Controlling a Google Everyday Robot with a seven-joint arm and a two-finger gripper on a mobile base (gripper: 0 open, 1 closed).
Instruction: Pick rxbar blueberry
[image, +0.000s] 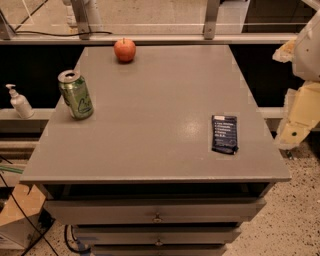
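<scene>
The green can (75, 95) is standing upright at the table's (150, 115) left, its label unreadable. The rxbar blueberry (224, 134) is lying flat near the right edge, pale text illegible. The gripper (296, 125) is hanging right of the table, its grip impossible to tell

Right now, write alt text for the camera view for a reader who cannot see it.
A dark blue rxbar blueberry lies flat near the right front of a grey cabinet top, with the gripper off the right edge beside it. A green can stands at the left and an apple at the back.
</scene>
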